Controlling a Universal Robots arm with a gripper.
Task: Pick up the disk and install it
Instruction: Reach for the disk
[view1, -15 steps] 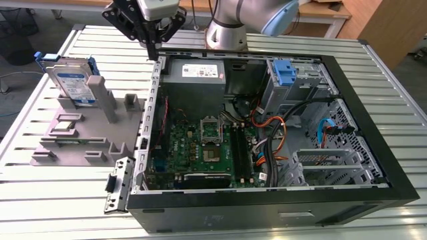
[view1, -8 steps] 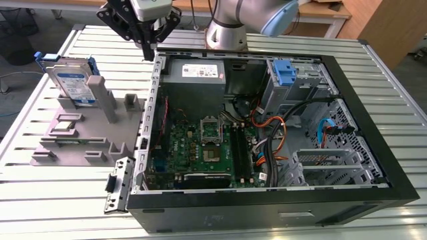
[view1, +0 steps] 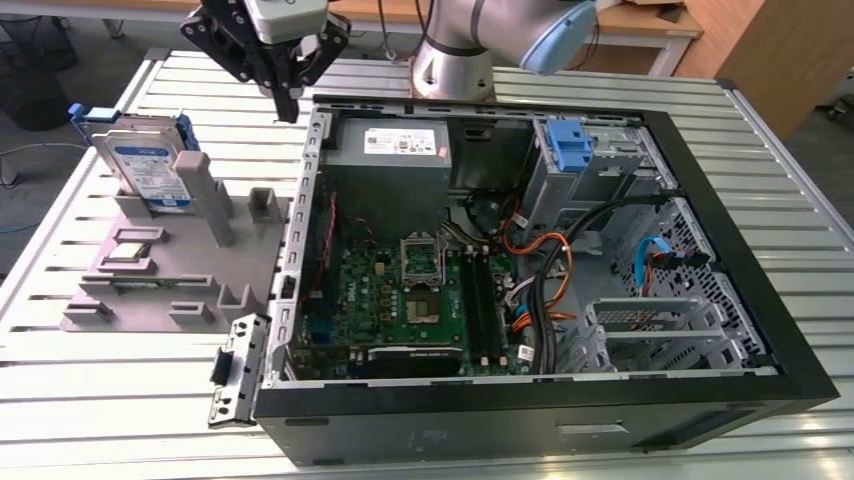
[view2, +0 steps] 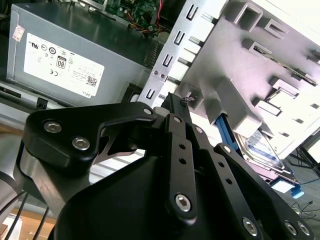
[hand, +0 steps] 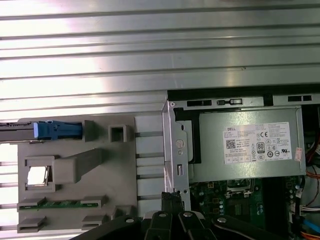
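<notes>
Well, one disk (view1: 144, 165) stands upright in the grey holder (view1: 174, 285) on the tabletop (view1: 107, 400), exterior view's left; its lower edge is hidden in the slot. One pincer (view1: 286, 100), top cut off, tips pressed together w/ nothing between, hangs by the far-left corner of the one open computer case (view1: 767, 290), apart from the disk.

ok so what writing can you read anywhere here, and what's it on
White label on the power supply: "DELL", "80" in a badge, symbols, and fine print too small to quote.
White-and-blue label on the disk, standing upright in the grey holder: print too small to read.
Nothing else carries legible text.
</notes>
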